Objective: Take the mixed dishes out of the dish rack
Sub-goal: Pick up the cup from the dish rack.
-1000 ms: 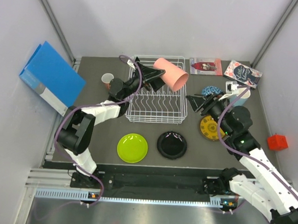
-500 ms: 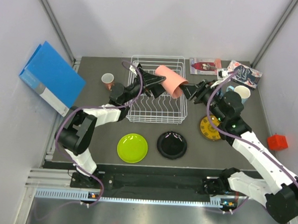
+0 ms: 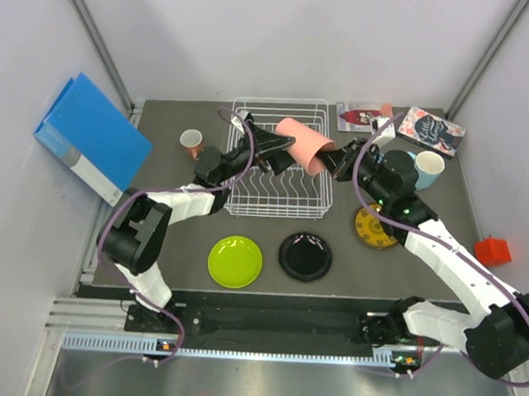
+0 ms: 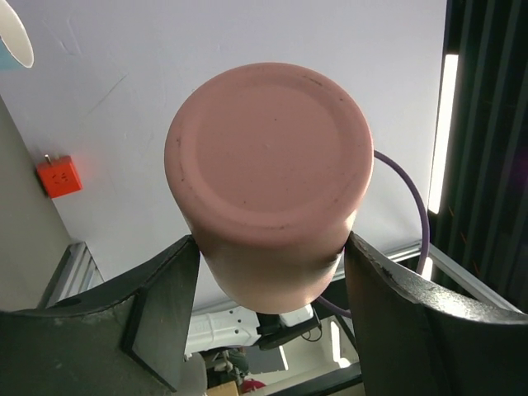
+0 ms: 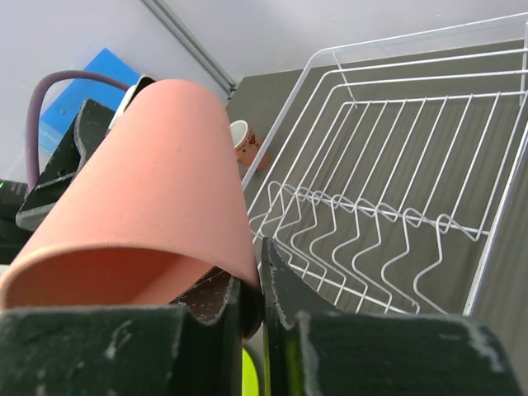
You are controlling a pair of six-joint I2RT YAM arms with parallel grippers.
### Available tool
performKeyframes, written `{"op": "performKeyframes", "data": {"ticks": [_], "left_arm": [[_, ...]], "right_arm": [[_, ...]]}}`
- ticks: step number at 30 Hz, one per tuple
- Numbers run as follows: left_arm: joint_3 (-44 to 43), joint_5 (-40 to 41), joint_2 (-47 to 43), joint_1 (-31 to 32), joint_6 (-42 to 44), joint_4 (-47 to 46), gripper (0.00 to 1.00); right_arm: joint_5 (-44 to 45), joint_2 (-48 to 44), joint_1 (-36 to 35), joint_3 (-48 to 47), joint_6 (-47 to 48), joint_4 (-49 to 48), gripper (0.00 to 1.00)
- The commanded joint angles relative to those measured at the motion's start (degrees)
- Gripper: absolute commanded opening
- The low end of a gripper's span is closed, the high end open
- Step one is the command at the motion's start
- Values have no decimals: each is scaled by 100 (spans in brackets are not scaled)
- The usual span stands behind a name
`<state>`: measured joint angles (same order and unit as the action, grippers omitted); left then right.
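I have the pink cup (image 3: 305,143) in the air above the far half of the dish rack (image 3: 278,214), clear of the wires, with both hands on it. In the overhead view it lies tilted, its long axis running from about ten o'clock at the base to four o'clock at the mouth. My left hand (image 3: 278,151) comes in from nine o'clock and straddles the body near the base, its fingers spread wide and pressed against both sides. My right hand (image 3: 340,159) reaches in from four o'clock and is pinched almost completely together on the thin wall at the rim, as its wrist view shows. So the mouth end points straight at the right hand, and I judge this to be a handover, with the left hand due to let go first. The right hand's hold is only on the edge, so the cup may swing about the rim. The green plate (image 3: 234,261), black plate (image 3: 305,256) and yellow plate (image 3: 376,227) already lie on the counter (image 3: 159,170), the first two toward six o'clock of the rack and the yellow one toward four o'clock.
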<state>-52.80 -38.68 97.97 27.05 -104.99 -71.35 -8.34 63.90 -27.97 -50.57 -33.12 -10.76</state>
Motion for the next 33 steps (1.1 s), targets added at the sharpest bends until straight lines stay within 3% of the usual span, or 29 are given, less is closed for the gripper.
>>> {"op": "performKeyframes", "data": {"ticks": [1, 2, 4, 5, 6, 7, 8, 10, 12, 13, 14, 17, 19, 20, 21, 22, 23, 24, 25, 27, 31, 33], "left_arm": [[-151, -368, -384, 55, 311, -1621, 10], [-213, -464, -506, 55, 695, -1340, 35], [-528, -842, -708, 55, 1363, 169, 51], [-652, -861, -997, 55, 2342, 957, 56], [-792, -791, -1156, 55, 2969, 2671, 64], [-1150, -364, -1332, 55, 3645, 3723, 67], [-1328, 32, -1638, 72, 4870, 4517, 69], [-1679, 1083, -1834, 73, 5670, 5966, 80], [-1734, 1667, -2027, 81, 6200, 6351, 88], [-1725, 2027, -2141, 81, 6279, 6605, 99], [-1691, 2500, -2186, 81, 6306, 6686, 99], [-1541, 2804, -2318, 46, 6403, 6801, 99], [-1313, 2437, -2362, -102, 6299, 6627, 99], [-1199, 1843, -2397, -121, 6289, 6199, 99], [-937, 1794, -2467, -103, 6333, 5890, 99], [-934, 2020, -2633, 149, 6759, 5922, 99], [-1065, 2422, -2678, 369, 7103, 6671, 99], [-1466, 3453, -2687, 598, 7489, 7061, 99], [-1653, 3985, -2626, 1087, 8207, 7413, 99], [-2039, 5239, -2521, 1503, 8669, 8072, 99], [-2139, 6387, -2432, 2189, 9075, 8357, 99], [-2060, 6487, -2493, 2287, 9075, 8366, 99]], "right_arm": [[95, -245, -51, -260, 113, 267, 0], [113, -333, -51, -287, 157, 355, 0], [288, -613, -51, -445, 262, 748, 0], [385, -720, -51, -498, 280, 882, 0], [481, -834, -60, -585, 315, 1022, 0], [682, -1053, -51, -638, 376, 1059, 0], [771, -1142, -51, -700, 394, 1442, 0], [973, -1344, -51, -867, 429, 1673, 0], [1053, -1415, -51, -1050, 447, 1972, 0], [1106, -1415, -42, -1121, 447, 2103, 0], [1159, -1389, -51, -1192, 438, 2227, 0], [1439, -1135, -60, -1534, 517, 2841, 0], [1843, -776, -104, -1868, 614, 3491, 0], [1975, -608, -112, -2008, 658, 3772, 0], [2246, -276, -147, -2271, 710, 4218, 0], [2336, -125, -165, -2387, 789, 4432, 0], [2398, 33, -174, -2501, 816, 4625, 0], [2511, 313, -183, -2702, 816, 4793, 0], [2539, 403, -200, -2739, 816, 4977, 0], [2539, 553, -253, -2748, 816, 4988, 0], [2486, 878, -358, -2853, 799, 5023, 0], [2477, 1106, -446, -2889, 799, 5005, 0]]}}
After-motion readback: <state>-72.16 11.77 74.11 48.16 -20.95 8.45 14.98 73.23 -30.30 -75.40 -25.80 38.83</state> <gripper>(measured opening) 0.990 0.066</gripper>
